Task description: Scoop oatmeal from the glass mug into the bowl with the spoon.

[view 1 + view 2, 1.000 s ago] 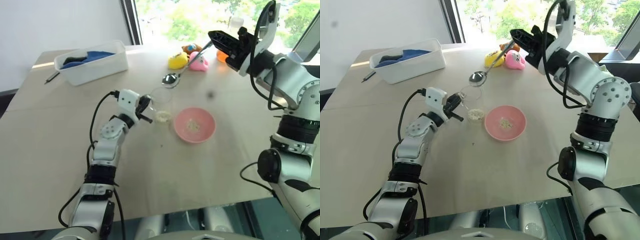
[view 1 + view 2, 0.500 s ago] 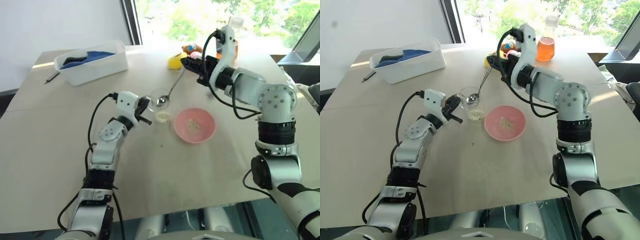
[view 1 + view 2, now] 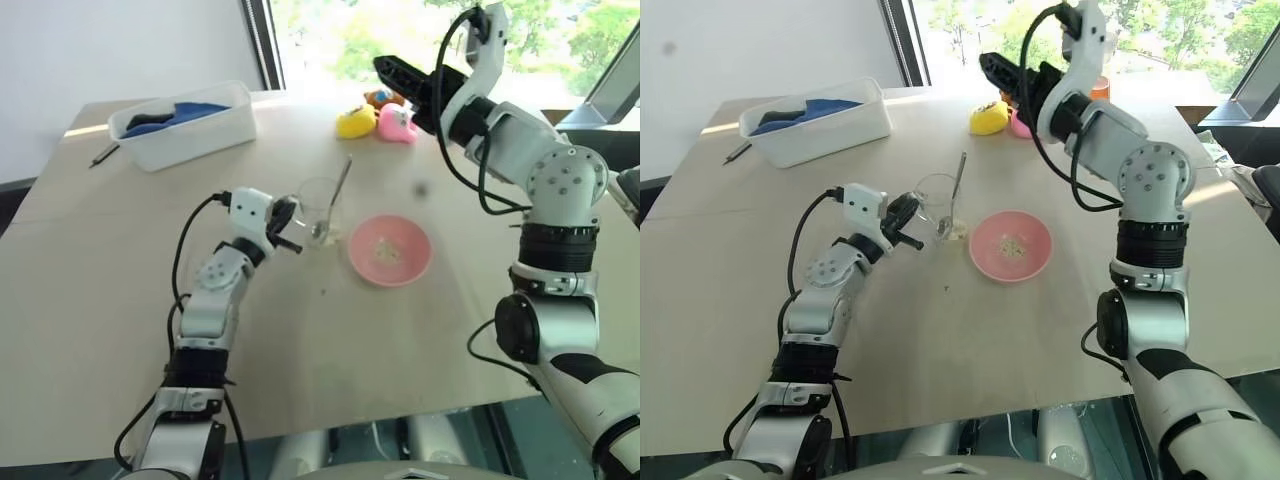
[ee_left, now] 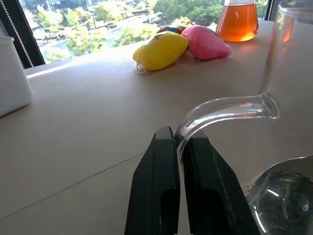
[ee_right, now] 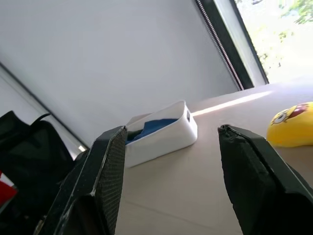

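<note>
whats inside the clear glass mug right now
The slim silver metal spoon stands in the clear glass mug, bowl end down, handle leaning out over the rim. Pale oatmeal flakes lie inside, at the mug's base.

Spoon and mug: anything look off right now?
Yes. The spoon stands propped in the glass mug, let go by the open right gripper raised above the toys. Some oatmeal is still in the bottom of the mug, not in the bowl.

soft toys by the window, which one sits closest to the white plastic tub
The yellow soft toy. It is the end one of the group on the side towards the white rectangular plastic tub; the pink soft toy lies beyond it.
</note>
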Tool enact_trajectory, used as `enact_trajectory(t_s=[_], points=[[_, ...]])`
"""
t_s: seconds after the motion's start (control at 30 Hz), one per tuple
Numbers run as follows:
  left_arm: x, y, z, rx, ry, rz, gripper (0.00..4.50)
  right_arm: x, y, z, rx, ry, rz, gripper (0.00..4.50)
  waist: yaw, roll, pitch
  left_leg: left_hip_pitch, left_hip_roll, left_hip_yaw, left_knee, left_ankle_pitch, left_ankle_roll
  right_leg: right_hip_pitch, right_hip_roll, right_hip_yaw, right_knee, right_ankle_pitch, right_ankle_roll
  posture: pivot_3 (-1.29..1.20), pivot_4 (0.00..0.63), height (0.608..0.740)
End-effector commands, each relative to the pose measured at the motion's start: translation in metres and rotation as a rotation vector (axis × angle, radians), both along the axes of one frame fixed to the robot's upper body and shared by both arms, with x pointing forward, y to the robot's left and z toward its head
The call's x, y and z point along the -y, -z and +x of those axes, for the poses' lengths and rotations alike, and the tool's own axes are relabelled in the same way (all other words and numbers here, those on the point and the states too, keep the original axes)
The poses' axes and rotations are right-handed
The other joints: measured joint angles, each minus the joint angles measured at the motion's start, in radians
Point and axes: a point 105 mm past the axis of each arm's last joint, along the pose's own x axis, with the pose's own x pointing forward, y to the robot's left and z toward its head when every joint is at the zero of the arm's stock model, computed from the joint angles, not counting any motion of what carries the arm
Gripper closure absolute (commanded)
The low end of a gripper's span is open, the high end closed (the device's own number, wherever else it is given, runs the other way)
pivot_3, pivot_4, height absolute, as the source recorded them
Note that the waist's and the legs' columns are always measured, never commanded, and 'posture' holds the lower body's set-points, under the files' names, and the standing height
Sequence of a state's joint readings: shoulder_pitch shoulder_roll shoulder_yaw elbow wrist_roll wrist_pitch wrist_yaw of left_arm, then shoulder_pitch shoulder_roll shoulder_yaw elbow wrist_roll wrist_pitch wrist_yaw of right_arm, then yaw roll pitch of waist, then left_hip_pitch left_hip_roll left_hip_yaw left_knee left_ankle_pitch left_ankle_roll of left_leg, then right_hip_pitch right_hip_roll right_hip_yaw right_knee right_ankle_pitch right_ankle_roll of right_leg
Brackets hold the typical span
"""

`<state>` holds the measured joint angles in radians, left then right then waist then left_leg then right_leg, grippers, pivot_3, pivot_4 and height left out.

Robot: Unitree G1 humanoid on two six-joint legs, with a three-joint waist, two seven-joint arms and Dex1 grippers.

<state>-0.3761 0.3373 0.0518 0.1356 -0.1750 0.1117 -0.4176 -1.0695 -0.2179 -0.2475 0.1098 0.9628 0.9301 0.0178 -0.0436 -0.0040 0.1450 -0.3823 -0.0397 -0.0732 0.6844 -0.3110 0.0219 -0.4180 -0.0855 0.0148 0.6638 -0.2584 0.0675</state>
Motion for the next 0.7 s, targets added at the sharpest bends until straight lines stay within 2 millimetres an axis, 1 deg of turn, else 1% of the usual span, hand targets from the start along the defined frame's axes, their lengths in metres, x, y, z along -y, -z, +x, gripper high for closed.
enact_trajectory(t_s=[0.03,0.07,0.1,0.13,0.3,0.43,0.53,0.57,0.6,0.7], points=[[-0.002,-0.005,0.000,0.018,-0.010,-0.001,2.60,0.006,-0.013,-0.003,0.053,0.021,0.016,1.50,-0.001,0.000,0.000,-0.001,0.000,0.000,0.000,0.000,0.000,-0.001,0.000,0.000,0.000,0.000,0.000,0.00,0.150,0.740],[-0.001,-0.004,-0.001,0.014,-0.003,0.003,2.20,0.006,-0.011,-0.003,0.052,0.024,0.010,1.50,-0.001,0.000,0.000,-0.001,0.000,0.000,0.000,0.000,0.000,-0.002,0.000,0.000,0.001,0.000,0.000,0.00,0.150,0.740],[-0.001,-0.004,-0.001,0.012,0.000,0.008,1.70,0.007,-0.010,-0.003,0.050,0.026,0.003,1.50,-0.001,0.000,0.000,-0.002,0.000,0.000,0.000,0.000,0.000,-0.003,0.000,0.000,0.001,0.000,0.000,0.00,0.150,0.740],[-0.001,-0.003,-0.002,0.011,0.001,0.012,1.49,0.007,-0.009,-0.003,0.050,0.029,-0.003,1.50,0.000,0.000,0.000,-0.002,0.000,0.000,0.000,0.000,0.000,-0.003,0.000,0.000,0.001,0.000,0.000,0.00,0.150,0.740],[-0.003,-0.007,-0.009,0.024,0.010,0.025,1.49,0.010,-0.011,-0.005,0.067,0.034,-0.006,1.50,0.000,0.000,0.000,-0.002,0.000,0.000,0.000,0.000,0.000,-0.003,0.000,0.001,0.000,0.000,0.000,0.00,0.150,0.740],[-0.010,-0.014,-0.027,0.042,0.026,0.036,1.49,0.019,-0.007,-0.013,0.088,0.017,-0.011,1.50,0.000,0.000,0.000,-0.002,0.000,0.000,-0.001,0.000,0.000,-0.004,0.000,0.001,0.000,0.000,0.000,0.00,0.150,0.740],[-0.012,-0.018,-0.041,0.047,0.037,0.042,1.49,0.032,0.005,-0.015,0.091,0.041,-0.035,1.50,0.003,0.000,0.000,-0.003,0.000,0.000,-0.001,0.000,0.000,-0.004,-0.001,0.001,-0.001,0.000,0.000,0.00,0.150,0.740],[-0.013,-0.020,-0.046,0.048,0.042,0.042,1.49,0.040,0.012,-0.015,0.097,0.065,-0.064,1.50,0.004,0.001,0.000,-0.003,0.000,-0.001,-0.001,0.000,0.000,-0.004,-0.001,0.001,-0.001,0.000,0.000,0.00,0.150,0.740],[-0.013,-0.021,-0.052,0.048,0.047,0.042,1.49,0.049,0.020,-0.016,0.110,0.094,-0.103,1.50,0.006,0.001,0.000,-0.003,0.000,-0.001,-0.001,0.000,0.000,-0.004,-0.001,0.001,-0.001,0.000,0.000,0.00,0.150,0.740],[-0.013,-0.020,-0.075,0.021,0.069,0.044,1.49,0.074,0.055,-0.025,0.151,0.143,-0.307,1.50,0.012,0.001,0.000,-0.004,-0.001,-0.002,-0.001,0.000,0.000,-0.003,-0.001,0.000,-0.002,0.000,0.000,0.00,0.150,0.740]])
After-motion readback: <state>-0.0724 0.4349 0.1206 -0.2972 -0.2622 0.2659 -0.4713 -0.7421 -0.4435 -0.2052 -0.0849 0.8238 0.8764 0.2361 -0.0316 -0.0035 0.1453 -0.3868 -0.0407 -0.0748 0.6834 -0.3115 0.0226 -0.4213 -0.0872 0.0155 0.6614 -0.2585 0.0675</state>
